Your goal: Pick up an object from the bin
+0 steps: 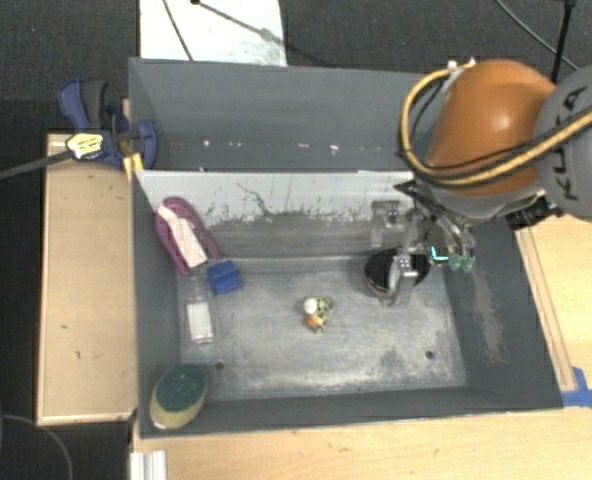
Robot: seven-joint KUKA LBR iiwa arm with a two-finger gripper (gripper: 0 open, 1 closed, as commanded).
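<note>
Scuffed, scratched grey metal bin [396,358]. Along its left side lie a purple and pink oblong plastic piece [183,234], a small blue block [224,277] and a clear little bottle [198,320]. A round green and yellow sponge [180,396] sits in the near-left corner, and a tiny white and orange lump [317,312] lies mid-floor. The gripper [408,268] is low at right rear, just beside a glossy black round object [378,273]; whether it grips cannot be told

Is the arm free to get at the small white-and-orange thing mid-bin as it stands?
Probably yes. The white-and-orange thing lies alone on bare bin floor; only a black thing by the arm lies that way, likely passable from above.
</note>
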